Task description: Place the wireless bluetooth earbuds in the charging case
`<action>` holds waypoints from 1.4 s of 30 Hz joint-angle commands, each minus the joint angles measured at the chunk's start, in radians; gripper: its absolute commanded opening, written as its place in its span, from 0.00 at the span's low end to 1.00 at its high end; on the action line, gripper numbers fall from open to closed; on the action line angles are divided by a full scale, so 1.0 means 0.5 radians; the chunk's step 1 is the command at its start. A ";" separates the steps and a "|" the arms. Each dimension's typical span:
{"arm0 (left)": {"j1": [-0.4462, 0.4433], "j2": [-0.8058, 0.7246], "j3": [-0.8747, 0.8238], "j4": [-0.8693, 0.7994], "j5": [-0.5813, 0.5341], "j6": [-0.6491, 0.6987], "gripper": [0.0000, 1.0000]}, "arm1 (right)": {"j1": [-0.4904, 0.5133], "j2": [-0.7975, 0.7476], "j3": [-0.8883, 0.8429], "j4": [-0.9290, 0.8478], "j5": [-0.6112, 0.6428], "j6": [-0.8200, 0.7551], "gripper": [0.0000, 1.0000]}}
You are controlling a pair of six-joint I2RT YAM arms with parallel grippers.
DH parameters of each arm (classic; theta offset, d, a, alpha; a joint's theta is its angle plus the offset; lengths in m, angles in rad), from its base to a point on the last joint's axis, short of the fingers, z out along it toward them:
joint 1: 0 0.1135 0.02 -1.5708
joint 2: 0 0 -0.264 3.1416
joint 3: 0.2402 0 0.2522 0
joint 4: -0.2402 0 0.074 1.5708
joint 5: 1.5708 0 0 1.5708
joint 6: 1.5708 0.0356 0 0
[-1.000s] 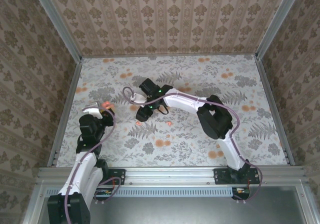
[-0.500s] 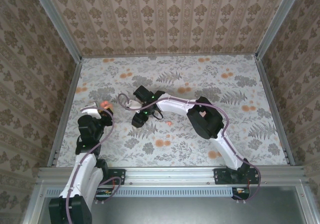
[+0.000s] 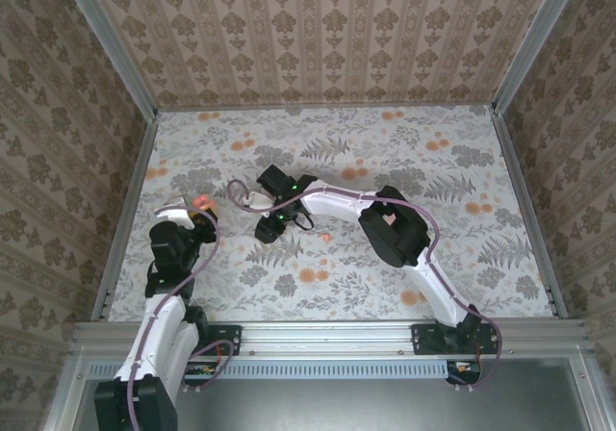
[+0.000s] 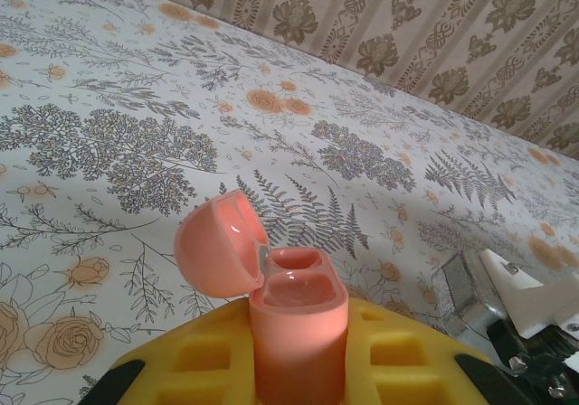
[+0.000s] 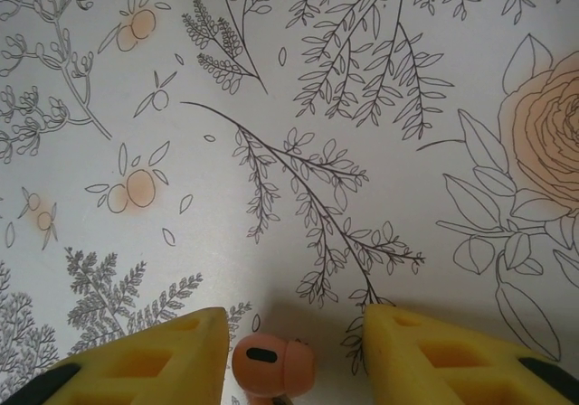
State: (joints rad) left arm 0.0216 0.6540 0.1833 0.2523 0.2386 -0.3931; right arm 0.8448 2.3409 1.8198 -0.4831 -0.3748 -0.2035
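My left gripper (image 3: 199,212) (image 4: 298,373) is shut on the charging case (image 4: 298,333) (image 3: 203,201), a coral box held upright between the yellow pads (image 4: 194,360). Its round lid (image 4: 220,245) is swung open to the left and both wells look empty. One of the earbuds (image 5: 271,367) lies on the cloth between the yellow fingers (image 5: 154,351) of my right gripper (image 5: 294,333) (image 3: 269,231), close to the left one. A gap stays on its right side, so these jaws stand open. Another earbud (image 3: 325,238) lies on the cloth to the right of that gripper.
The floral cloth (image 3: 385,162) has printed orange flower blotches (image 3: 310,275). Patterned walls (image 3: 318,37) and metal rails (image 3: 125,210) close in the table on three sides. A white and metal piece of hardware (image 4: 507,296) sits low at the right of the left wrist view.
My right arm has swung left and down toward the cloth, and its jaws have narrowed around the earbud. The left arm holds the case still.
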 commanded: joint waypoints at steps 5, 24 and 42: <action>0.018 -0.029 0.002 -0.005 0.023 -0.008 0.13 | 0.015 -0.043 -0.127 -0.009 0.075 0.010 0.41; 0.020 -0.023 0.026 -0.032 0.060 0.017 0.13 | 0.015 -0.583 -0.870 0.144 0.302 0.249 0.34; -0.129 0.149 0.063 0.060 0.156 0.066 0.13 | 0.061 -1.317 -1.723 0.285 0.544 0.820 0.37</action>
State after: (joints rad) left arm -0.0391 0.7311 0.1848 0.2359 0.3145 -0.3771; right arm 0.8688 1.7374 0.9653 -0.3153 -0.1490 0.1631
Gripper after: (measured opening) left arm 0.192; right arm 0.358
